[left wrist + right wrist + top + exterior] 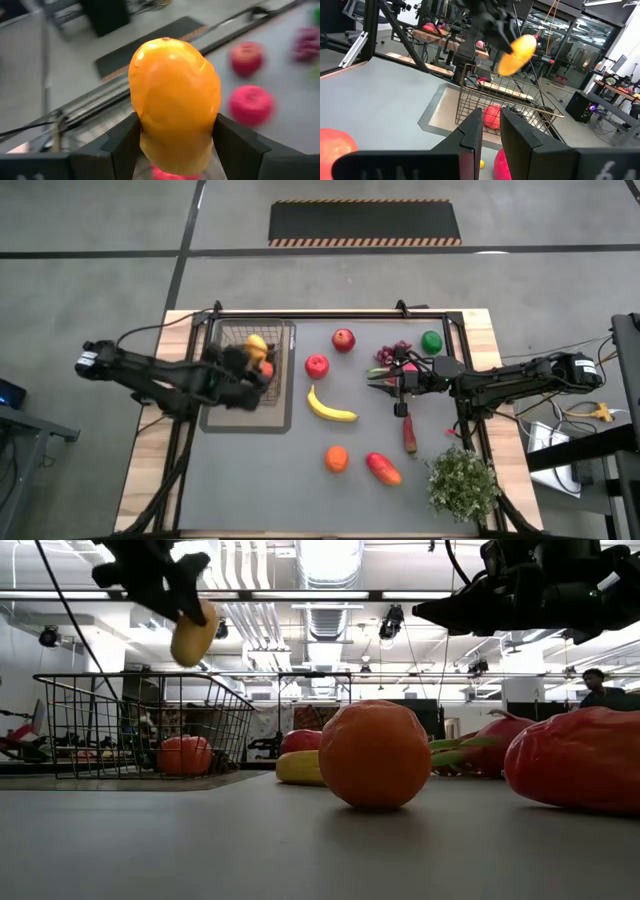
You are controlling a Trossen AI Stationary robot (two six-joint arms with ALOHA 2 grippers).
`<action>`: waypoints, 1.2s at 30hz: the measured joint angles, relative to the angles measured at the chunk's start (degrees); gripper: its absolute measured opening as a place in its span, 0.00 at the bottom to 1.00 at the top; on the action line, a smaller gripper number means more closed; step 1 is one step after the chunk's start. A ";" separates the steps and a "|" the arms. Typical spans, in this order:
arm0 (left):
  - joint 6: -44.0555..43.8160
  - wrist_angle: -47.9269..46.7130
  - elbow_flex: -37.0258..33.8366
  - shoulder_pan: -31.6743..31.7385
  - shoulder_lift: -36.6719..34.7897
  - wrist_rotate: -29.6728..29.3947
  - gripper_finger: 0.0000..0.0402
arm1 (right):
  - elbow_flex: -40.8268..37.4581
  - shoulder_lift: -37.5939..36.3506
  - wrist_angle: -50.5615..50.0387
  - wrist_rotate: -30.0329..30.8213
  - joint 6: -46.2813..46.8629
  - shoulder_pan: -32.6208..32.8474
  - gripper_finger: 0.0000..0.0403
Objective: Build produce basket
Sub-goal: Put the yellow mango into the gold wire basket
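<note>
Holding a yellow mango (175, 102) between its fingers, the left gripper (258, 365) hangs above the basket (225, 340), which sits on a flat grey tray (280, 415) at the left of the table (250, 480). One red fruit (185, 755) already lies inside. My judgement: you are at the release step. Bring the mango down well inside the wire rim before parting the fingers, and aim for bare floor beside the red fruit so it neither bounces nor rolls out. Keep the descent straight; the mesh sides rise close around the drop point and could catch a finger.

The right gripper (385, 378) waits with its fingers nearly pressed together, holding nothing, over the dragon fruit (407, 367) and beside the grapes (392, 353). Still outside the basket: two red apples (343, 339), a banana (330, 408), a lime (431, 341), an orange (336, 459), a red mango (384, 469) and a chilli (409, 435). A potted plant (462, 483) stands at the near right corner, well apart from the work. Nothing blocks the left arm's path. A person (595, 688) shows in the room beyond, clear of the table.
</note>
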 joint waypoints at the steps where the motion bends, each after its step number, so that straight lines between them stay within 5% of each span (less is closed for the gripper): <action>1: 0.44 -0.05 -0.66 2.14 -0.06 -0.01 0.52 | 0.00 0.00 0.02 0.00 0.02 0.00 0.14; 14: 0.17 2.42 -10.66 25.74 0.17 0.25 0.52 | 0.00 0.00 0.02 0.00 0.02 0.01 0.14; 36: 0.24 24.88 -20.44 26.93 0.58 -1.26 0.52 | 0.00 0.00 0.00 0.00 0.00 0.01 0.14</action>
